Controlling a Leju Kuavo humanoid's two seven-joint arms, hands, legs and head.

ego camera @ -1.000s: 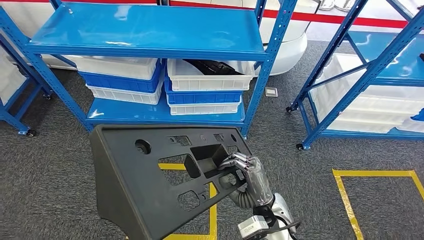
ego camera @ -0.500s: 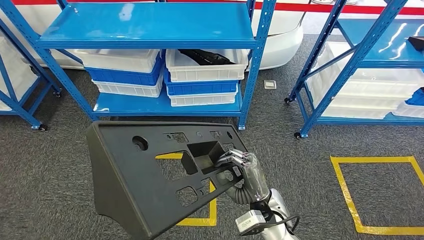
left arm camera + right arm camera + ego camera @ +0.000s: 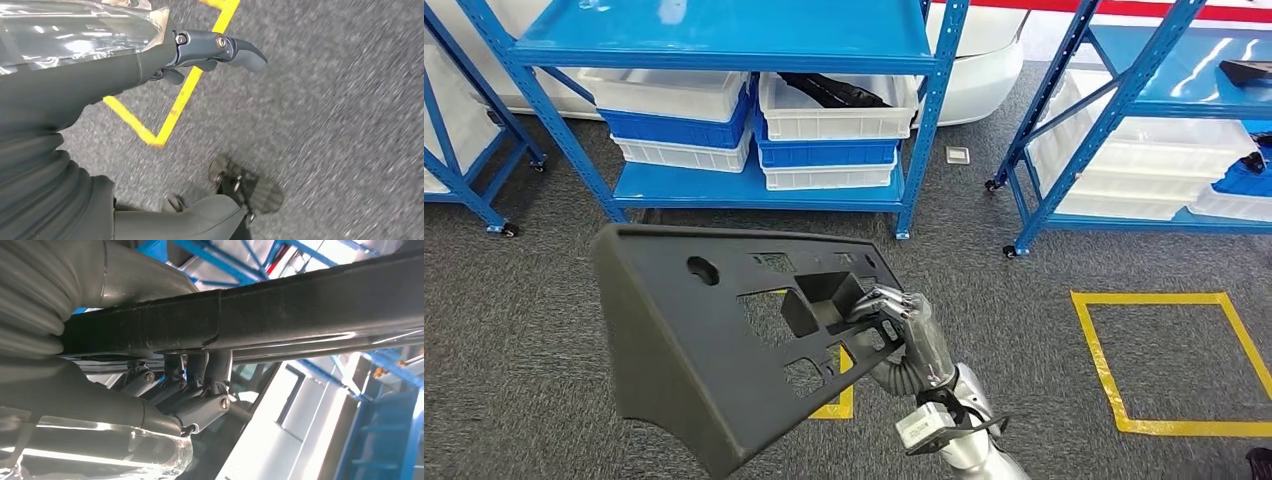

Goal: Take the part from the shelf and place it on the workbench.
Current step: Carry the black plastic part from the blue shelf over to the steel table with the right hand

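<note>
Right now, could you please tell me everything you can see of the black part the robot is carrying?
The black part is a large flat panel of matte, plastic-looking material with two round holes, several angular cutouts and a boxy recess near the middle. It is held tilted above the grey carpet, clear of the shelves. The right hand grips it, fingers hooked into the recess.

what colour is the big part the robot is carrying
Matte black, or very dark grey. The part held by the right hand shows best in the head view.
</note>
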